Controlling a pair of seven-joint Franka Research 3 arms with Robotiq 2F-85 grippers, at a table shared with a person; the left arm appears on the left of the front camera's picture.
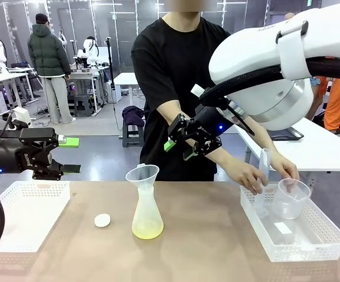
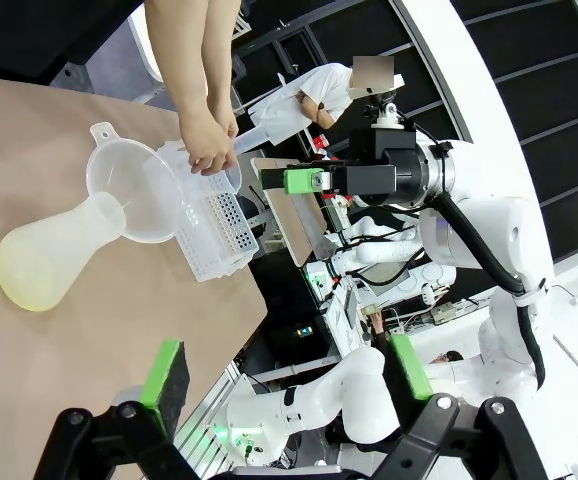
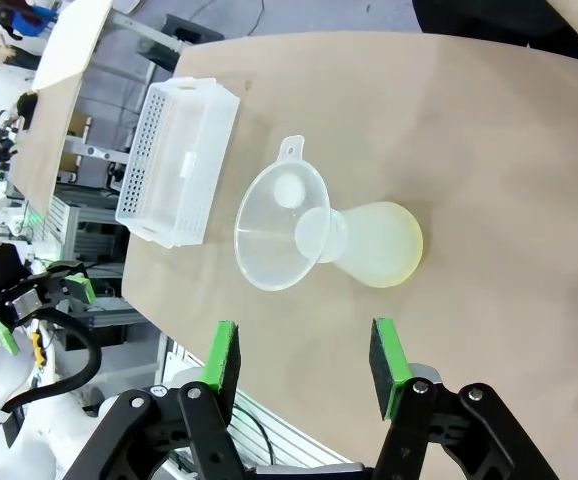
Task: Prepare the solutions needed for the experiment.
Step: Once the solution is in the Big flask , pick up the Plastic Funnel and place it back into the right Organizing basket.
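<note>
**Operator:** Report the left side of the worktop [image 1: 211, 235].

**Technician:** The left tool [image 1: 70, 155] is raised above the white perforated basket [image 1: 29, 184] at the left edge. Its fingers are spread wide, with nothing between them. Just right of that basket, a small white round stopper [image 1: 102, 220] lies flat on the worktop.

**Operator:** Where are the solutions?

**Technician:** The solutions [image 1: 147, 231] form a shallow pale yellow-green layer in the bottom of the clear conical flask [image 1: 147, 208]. The flask stands upright at the centre, right of the stopper and apart from it. A clear funnel [image 1: 142, 174] sits in the flask neck.

**Operator:** And the right side?

**Technician:** The right tool [image 1: 179, 150] is high above the worktop, up and right of the funnel, in front of the person's torso. Its fingers are spread apart and grip nothing. Further right, the person's hands [image 1: 253, 176] reach into a second white basket [image 1: 311, 249]. One hand holds a slim clear tube [image 1: 265, 160]. The other is at the rim of a clear beaker [image 1: 292, 198] standing in that basket. A small flat white piece [image 1: 283, 228] lies on the basket floor.
</note>
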